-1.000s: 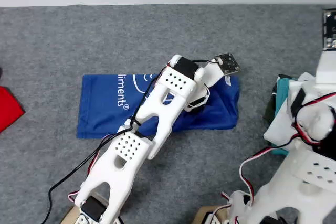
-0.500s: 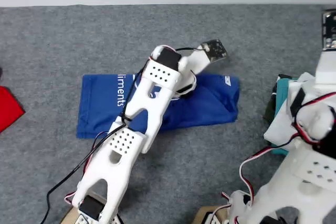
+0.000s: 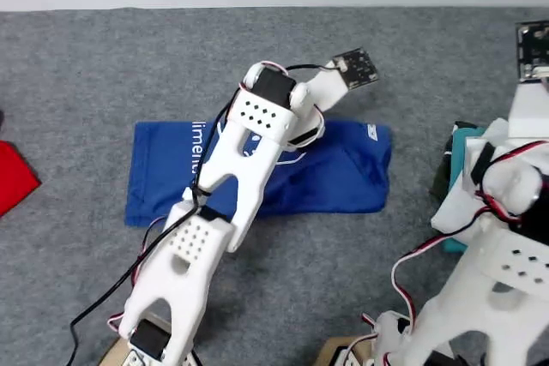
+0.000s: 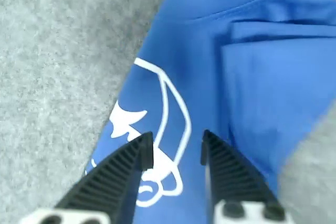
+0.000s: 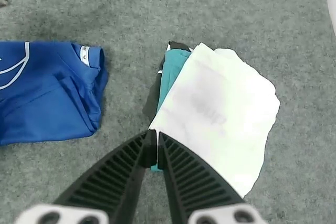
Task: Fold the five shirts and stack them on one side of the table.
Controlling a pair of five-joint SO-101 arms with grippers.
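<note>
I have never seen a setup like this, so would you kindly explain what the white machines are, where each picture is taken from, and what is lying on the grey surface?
These are two white robot arms at a table covered in grey fabric. The high view looks down from a fixed camera. The other two pictures come from small cameras on each arm's wrist, so the black ridged fingers in them belong to that arm's own tool.

The left arm stretches over a folded blue shirt. The left tool hangs open above the shirt's white print and holds nothing.

The right tool is shut above a pile beside the right arm: a white shirt on a teal shirt, with something dark beneath. That tool does not seem to hold anything.

A red cloth lies at the table's left edge.
</note>
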